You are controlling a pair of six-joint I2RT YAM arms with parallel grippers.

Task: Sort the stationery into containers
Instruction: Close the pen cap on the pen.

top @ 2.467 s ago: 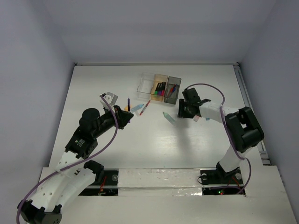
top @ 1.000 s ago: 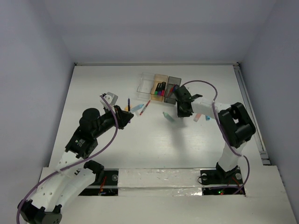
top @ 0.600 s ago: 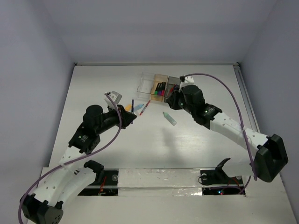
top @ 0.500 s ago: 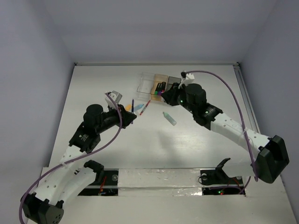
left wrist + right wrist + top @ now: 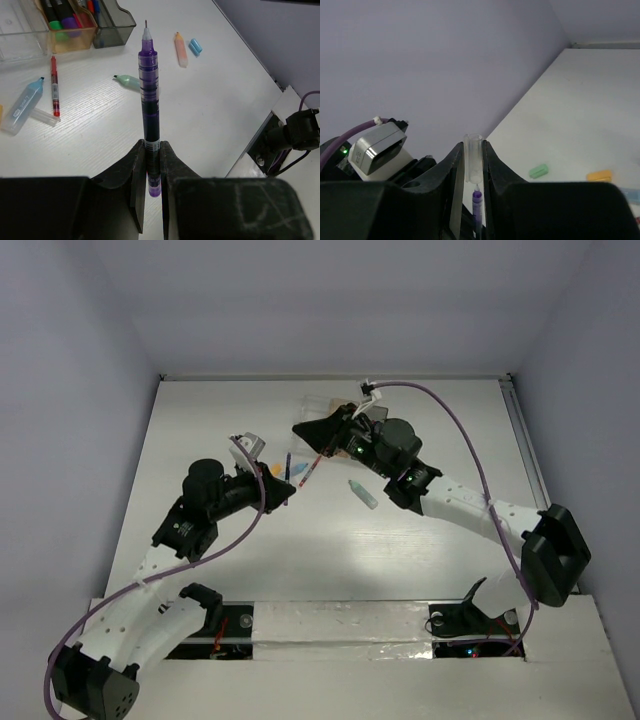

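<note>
Leftmost, the left gripper (image 5: 151, 146) is clamped tight on the lower part of a purple pen (image 5: 148, 85), which sticks straight out beyond the fingers with its fine tip away from them, held above the white table (image 5: 220, 430).

In the left wrist view, a light-blue marker (image 5: 24, 104) lies on the table beneath and to the left of the pen, with a short clear piece (image 5: 46, 117) just beside it. A thin red pen (image 5: 54, 86) lies next to them. A stubby pale-green piece (image 5: 128, 80) rests nearer the middle. Further right, an orange piece (image 5: 180, 47) and a small light-blue piece (image 5: 195, 46) lie just beside each other.

The three containers stand in a row at the far side. The clear box (image 5: 15, 37) is on the left. The tan-orange box (image 5: 70, 42) in the middle holds dark markers (image 5: 62, 25) with green, purple and pink ends. The smoky grey box (image 5: 117, 22) on the right holds red and blue pens (image 5: 92, 7).

From the right, the right arm reaches across in front of the boxes. The right gripper (image 5: 473, 145) grips a clear cap (image 5: 473, 160) between its fingers. In the right wrist view the purple pen's tip sits just below that cap and in line with it; whether they touch I cannot tell.
</note>
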